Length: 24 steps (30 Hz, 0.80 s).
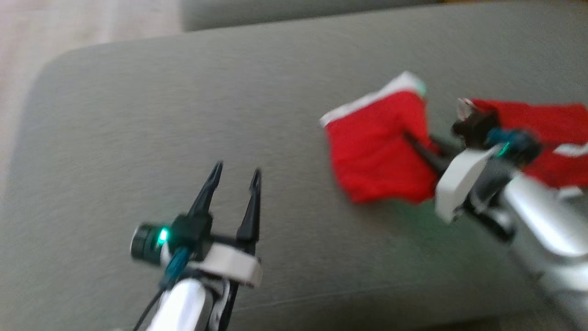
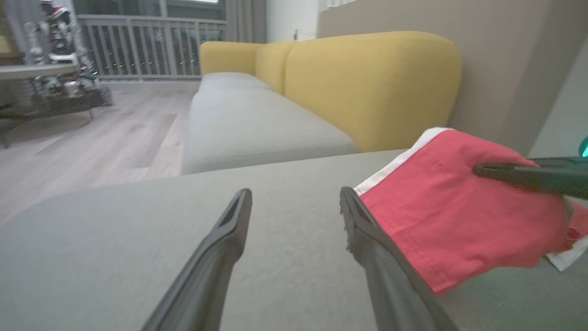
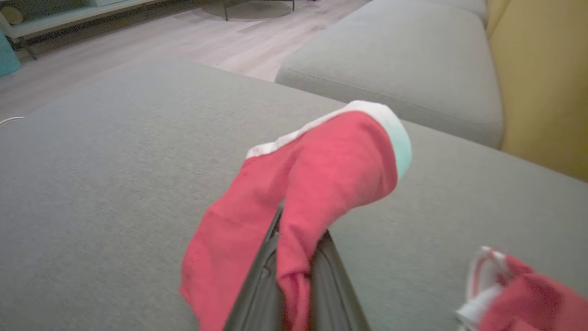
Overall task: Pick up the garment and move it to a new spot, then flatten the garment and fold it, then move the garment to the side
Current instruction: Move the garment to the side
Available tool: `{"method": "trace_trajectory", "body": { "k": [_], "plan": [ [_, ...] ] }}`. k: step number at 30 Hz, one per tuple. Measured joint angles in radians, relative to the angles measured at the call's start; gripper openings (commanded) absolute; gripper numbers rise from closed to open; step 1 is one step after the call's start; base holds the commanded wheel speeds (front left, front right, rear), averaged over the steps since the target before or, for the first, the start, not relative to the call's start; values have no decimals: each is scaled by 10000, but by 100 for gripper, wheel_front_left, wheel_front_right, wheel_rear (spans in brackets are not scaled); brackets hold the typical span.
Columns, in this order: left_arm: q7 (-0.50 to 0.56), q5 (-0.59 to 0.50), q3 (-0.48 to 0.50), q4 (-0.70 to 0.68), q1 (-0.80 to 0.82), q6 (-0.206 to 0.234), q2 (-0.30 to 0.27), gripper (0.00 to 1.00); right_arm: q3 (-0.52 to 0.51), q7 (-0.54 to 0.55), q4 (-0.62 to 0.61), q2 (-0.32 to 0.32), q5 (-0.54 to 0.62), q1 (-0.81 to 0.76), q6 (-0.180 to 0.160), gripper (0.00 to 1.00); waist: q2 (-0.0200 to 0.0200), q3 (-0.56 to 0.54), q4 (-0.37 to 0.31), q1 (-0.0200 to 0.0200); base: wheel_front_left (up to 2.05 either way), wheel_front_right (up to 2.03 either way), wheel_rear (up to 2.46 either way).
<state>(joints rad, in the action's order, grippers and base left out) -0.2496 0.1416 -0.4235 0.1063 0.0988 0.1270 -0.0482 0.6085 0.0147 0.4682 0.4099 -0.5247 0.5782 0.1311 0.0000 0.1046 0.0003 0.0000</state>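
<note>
The garment (image 1: 376, 142) is red cloth with white trim, held up over the right half of the grey cushion (image 1: 183, 115). One part is pinched in a fold, and another red and white cloth lies to the right behind the arm. My right gripper (image 1: 411, 138) reaches in from the right and is shut on that raised fold. In the right wrist view the garment (image 3: 330, 170) drapes over and between the closed fingers of the right gripper (image 3: 298, 232). My left gripper (image 1: 235, 177) stands open and holds nothing, left of the garment and apart from it. In the left wrist view the left gripper (image 2: 296, 202) points across the cushion, with the garment (image 2: 450, 211) just right of it.
The cushion's rounded left edge (image 1: 41, 92) drops to a pale wood floor (image 2: 115, 124). Beyond it lies another grey seat (image 2: 248, 124) with a yellow backrest (image 2: 376, 78). A low table with objects (image 2: 50, 87) stands far off on the floor.
</note>
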Motion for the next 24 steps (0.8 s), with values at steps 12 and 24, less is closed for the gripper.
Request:
{"method": "trace_trajectory", "body": {
  "k": [12, 24],
  "plan": [
    [-12, -1394, -623, 865, 3029, -1202, -190, 100, -123, 504, -734, 1960, -1292, 2336, 0, 0, 0, 2245, -2243, 0, 0, 0, 0],
    [-71, -1582, -932, 1298, 3924, -1365, -487, 100, 878, -353, 1645, 2075, -663, 3830, 0, 0, 0, 4378, -3523, 2, 0, 0, 0]
  ]
}}
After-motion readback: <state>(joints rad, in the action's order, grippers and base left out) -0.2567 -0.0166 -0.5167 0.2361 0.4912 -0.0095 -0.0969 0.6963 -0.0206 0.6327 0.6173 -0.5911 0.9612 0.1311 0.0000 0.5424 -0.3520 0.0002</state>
